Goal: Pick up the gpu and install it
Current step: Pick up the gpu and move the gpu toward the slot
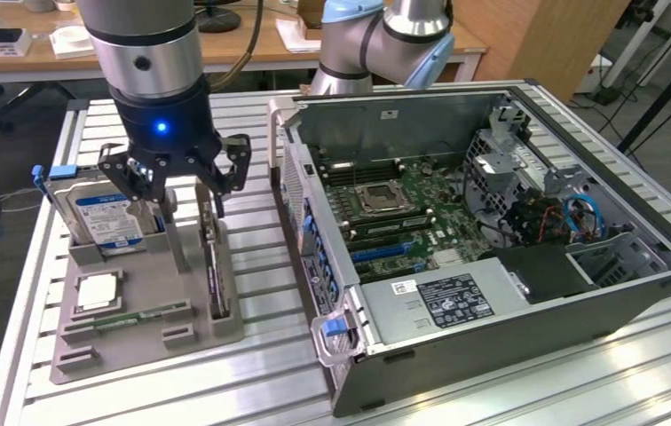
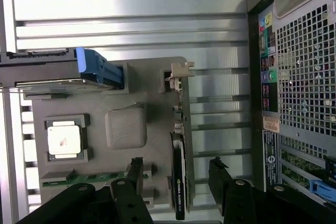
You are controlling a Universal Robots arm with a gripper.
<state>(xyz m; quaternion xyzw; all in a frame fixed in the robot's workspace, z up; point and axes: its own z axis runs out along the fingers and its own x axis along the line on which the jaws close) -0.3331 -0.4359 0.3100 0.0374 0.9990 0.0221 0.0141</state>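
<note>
Gripper (image 1: 185, 197) is wide open and holding nothing, hanging in the upper left of the exterior frame, just over the grey parts tray (image 1: 193, 333). The gpu (image 1: 214, 271) is seated in that tray, standing on edge in the slot along the tray's right side, so it reads as a thin dark slab running toward the camera, left of centre in the frame. In the wrist view the card sits between the two black fingers (image 2: 135, 174), with a visible gap on each side and no contact that I can see. Its silver end bracket (image 2: 178, 74) is at the end of the slot farthest from the fingers. The rest of the tray is loaded: hard drive (image 1: 108, 217) with a blue-white label upright at the back left, CPU (image 1: 97, 291) flat in its pocket in front of the drive, memory stick (image 1: 140, 315) lying just in front of the CPU. The PC case (image 1: 490, 346) takes the right half of the frame, on its side with the panel off and the motherboard (image 1: 389, 209) exposed. Its perforated rear panel (image 2: 299, 77) faces the tray, close but not touching. Tray and case both sit on the slatted aluminium table (image 1: 548, 390).
</note>
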